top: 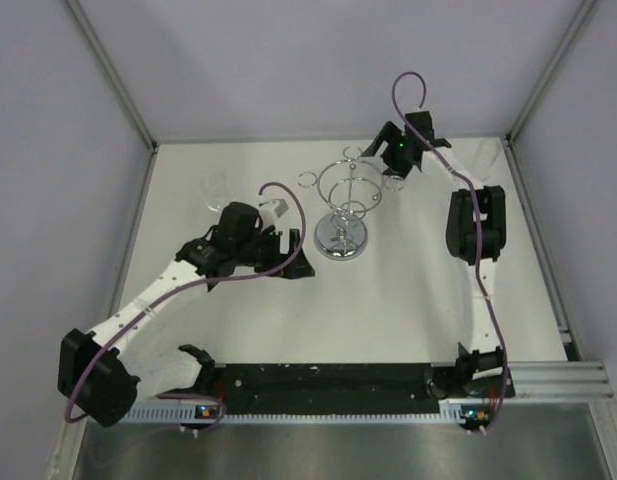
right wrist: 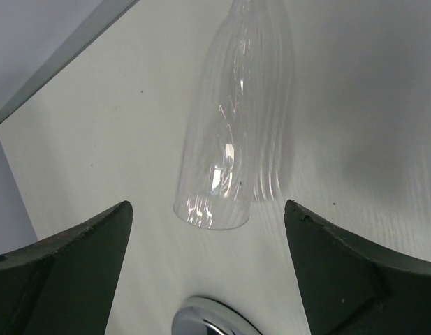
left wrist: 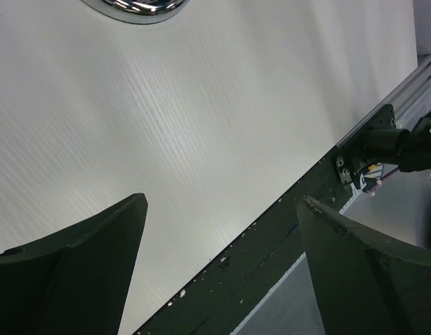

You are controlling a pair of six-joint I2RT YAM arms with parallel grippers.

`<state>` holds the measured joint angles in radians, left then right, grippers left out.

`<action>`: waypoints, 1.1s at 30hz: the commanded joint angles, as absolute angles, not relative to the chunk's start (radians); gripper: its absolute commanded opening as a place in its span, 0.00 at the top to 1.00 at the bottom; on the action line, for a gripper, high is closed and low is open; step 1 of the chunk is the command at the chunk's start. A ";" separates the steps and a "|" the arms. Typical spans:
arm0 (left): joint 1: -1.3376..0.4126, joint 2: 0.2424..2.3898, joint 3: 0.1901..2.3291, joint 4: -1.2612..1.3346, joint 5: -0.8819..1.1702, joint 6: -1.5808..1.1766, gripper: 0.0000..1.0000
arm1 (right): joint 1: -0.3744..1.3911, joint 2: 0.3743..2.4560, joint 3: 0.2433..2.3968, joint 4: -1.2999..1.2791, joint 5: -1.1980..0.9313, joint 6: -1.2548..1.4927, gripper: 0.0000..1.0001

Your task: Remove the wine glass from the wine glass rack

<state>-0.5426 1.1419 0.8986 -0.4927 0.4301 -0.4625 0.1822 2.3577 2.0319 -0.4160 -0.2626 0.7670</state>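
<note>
Two fingers of the right gripper (right wrist: 208, 206) stand wide apart and clamp nothing. The wine glass (right wrist: 236, 125) sits mouth-down ahead of their tips and touches neither. It is clear and ribbed, and its upper part runs out of the wrist view at 12 o'clock. The chrome base of the wine glass rack (right wrist: 208, 322) shows just past its rim at 6 o'clock.

From above, this gripper is at about 1 o'clock of the rack's central post, close to the ringed arms. The left gripper (left wrist: 222, 202) is likewise spread, its fingers holding nothing, over bare white worktop (left wrist: 201, 125). From above it lies just off the rack's round base at about 8 o'clock. A faint clear shape (top: 218, 188), hard to make out, rests at 9 o'clock of the rack, beside the left arm.
</note>
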 commanded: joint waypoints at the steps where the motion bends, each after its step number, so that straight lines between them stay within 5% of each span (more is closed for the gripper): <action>1: -0.538 1.147 0.913 -0.482 0.451 -0.440 0.05 | 0.202 2.384 2.089 -0.385 -0.262 0.791 0.09; 6: -0.540 1.149 0.913 -0.483 0.453 -0.440 0.05 | 0.209 2.404 2.095 -0.376 -0.256 0.805 0.01; 21: -0.540 1.149 0.916 -0.488 0.453 -0.437 0.06 | 0.235 2.497 2.152 -0.362 -0.259 0.850 0.02; 33: -0.538 1.152 0.916 -0.491 0.456 -0.434 0.06 | 0.239 2.525 2.148 -0.348 -0.295 0.865 0.21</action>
<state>-0.5426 1.1511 0.8986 -0.4950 0.4374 -0.4480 0.2218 2.4981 2.1166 -0.3462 -0.2863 0.8608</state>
